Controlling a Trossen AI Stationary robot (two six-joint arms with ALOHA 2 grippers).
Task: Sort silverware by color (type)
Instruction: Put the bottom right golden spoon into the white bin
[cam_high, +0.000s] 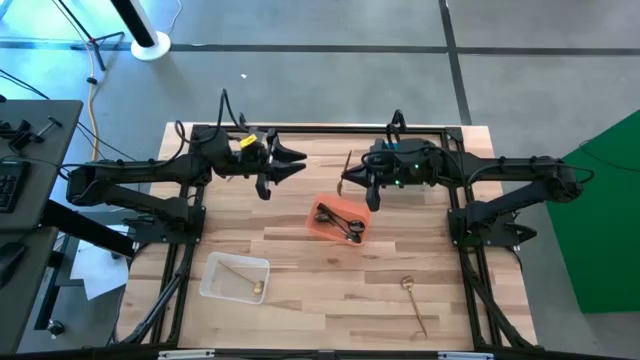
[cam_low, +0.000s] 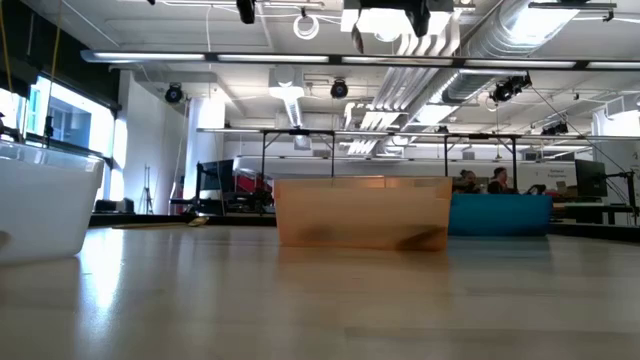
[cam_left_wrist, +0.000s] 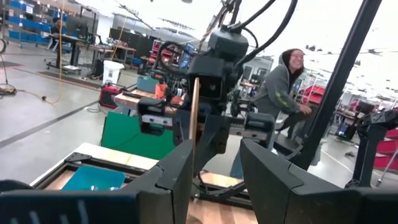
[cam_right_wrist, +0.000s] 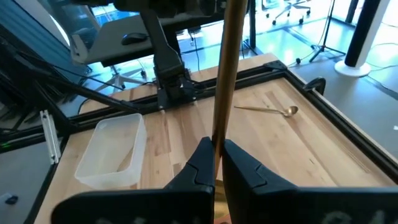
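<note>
Silverware, sorted in part, on a wooden surface. Nearest the front edge: one gold spoon is lying loose toward the right, well apart from the bins. To its left, a clear bin is holding one gold piece. Mid-surface: an orange bin is holding black pieces; in the low view its side is standing broad and central, with the clear bin at the left edge. Farther back: the right claw is clenching a gold utensil by one end, the handle pointing away from the fingers; it is hanging raised, behind the orange bin. Facing it, the left claw is hovering with fingers parted and nothing between them. Beyond the surface: a person in a grey hooded top is sitting in the room.
</note>
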